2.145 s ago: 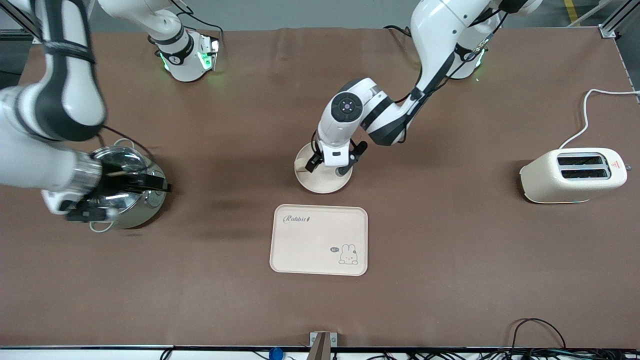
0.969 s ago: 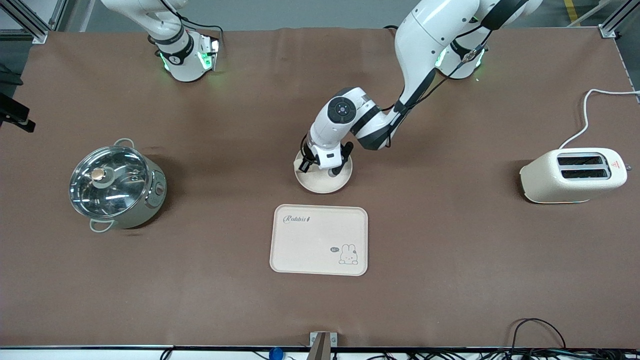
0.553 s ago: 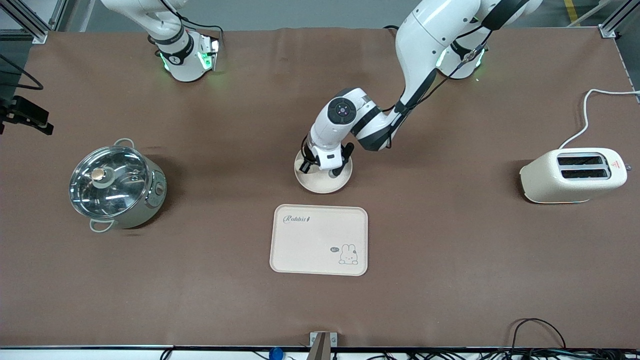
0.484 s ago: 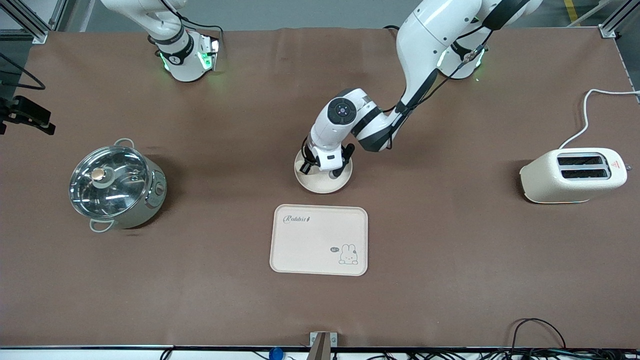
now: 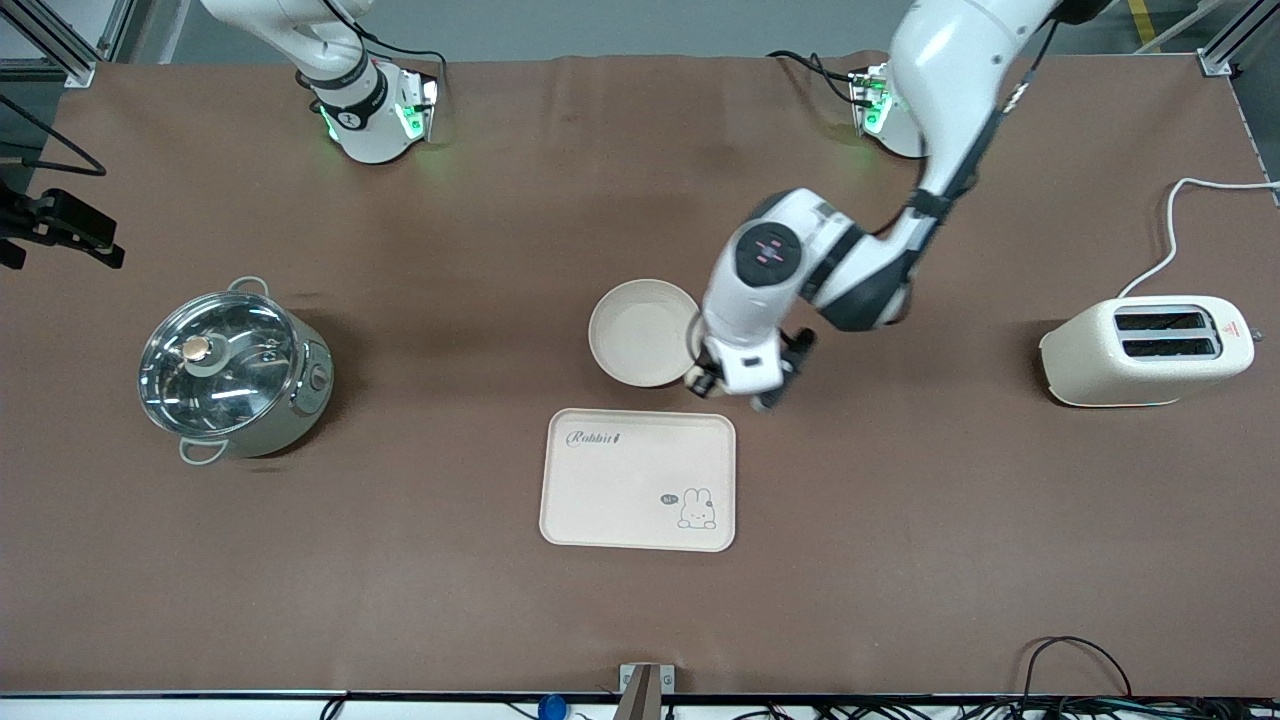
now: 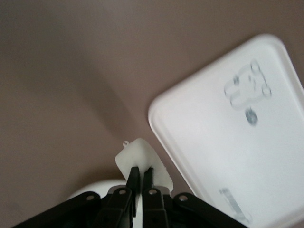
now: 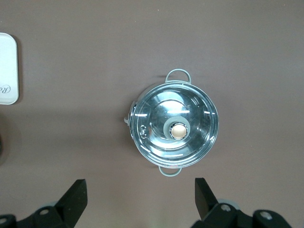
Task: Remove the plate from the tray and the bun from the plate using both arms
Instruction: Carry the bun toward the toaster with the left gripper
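Observation:
The round cream plate (image 5: 643, 333) lies bare on the table, just farther from the front camera than the tray. My left gripper (image 5: 738, 388) hangs over the table beside the plate, toward the left arm's end and off the tray's corner. In the left wrist view the left gripper (image 6: 140, 170) is shut on the small pale bun (image 6: 142, 151), which sticks out past the fingertips. The hand hides the bun in the front view. My right gripper (image 5: 55, 228) is high over the table's edge at the right arm's end, and in its wrist view the right gripper (image 7: 141, 197) is open and empty.
The cream rabbit tray (image 5: 638, 480) lies nearer to the front camera than the plate; it also shows in the left wrist view (image 6: 228, 156). A steel pot with a glass lid (image 5: 232, 365) stands toward the right arm's end, seen from above in the right wrist view (image 7: 173, 124). A cream toaster (image 5: 1145, 350) stands at the left arm's end.
My left gripper has risen off the plate with the bun and moved toward the left arm's end, leaving the plate bare. My right gripper has risen well up from over the pot and moved to the table's edge.

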`<control>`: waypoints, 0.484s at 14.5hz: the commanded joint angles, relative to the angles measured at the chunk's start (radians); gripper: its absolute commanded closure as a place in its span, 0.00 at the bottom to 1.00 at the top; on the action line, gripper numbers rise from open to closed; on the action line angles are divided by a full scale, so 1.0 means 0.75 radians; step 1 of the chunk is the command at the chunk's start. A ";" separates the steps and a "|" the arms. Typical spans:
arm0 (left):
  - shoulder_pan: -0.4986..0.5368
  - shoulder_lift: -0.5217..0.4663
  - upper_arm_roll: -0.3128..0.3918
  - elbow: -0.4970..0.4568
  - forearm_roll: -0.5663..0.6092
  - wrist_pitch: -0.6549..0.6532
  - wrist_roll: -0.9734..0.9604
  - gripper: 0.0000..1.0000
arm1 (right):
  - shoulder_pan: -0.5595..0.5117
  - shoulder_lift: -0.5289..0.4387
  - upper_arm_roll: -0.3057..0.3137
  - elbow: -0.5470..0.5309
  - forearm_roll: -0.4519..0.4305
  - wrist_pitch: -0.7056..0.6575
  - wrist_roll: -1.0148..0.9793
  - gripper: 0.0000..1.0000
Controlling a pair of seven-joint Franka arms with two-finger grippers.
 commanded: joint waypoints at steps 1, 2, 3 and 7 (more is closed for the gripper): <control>0.146 -0.020 -0.003 -0.020 0.033 -0.129 0.296 1.00 | 0.008 -0.044 0.006 -0.047 -0.022 0.008 0.027 0.00; 0.217 -0.018 -0.003 -0.022 0.068 -0.154 0.405 1.00 | 0.008 -0.044 0.006 -0.047 -0.022 0.004 0.027 0.00; 0.297 -0.008 -0.005 -0.033 0.109 -0.162 0.493 1.00 | 0.008 -0.047 0.006 -0.047 -0.022 0.002 0.021 0.00; 0.451 0.074 -0.005 -0.057 0.221 -0.167 0.639 0.99 | 0.018 -0.045 0.016 -0.049 -0.022 0.014 0.027 0.00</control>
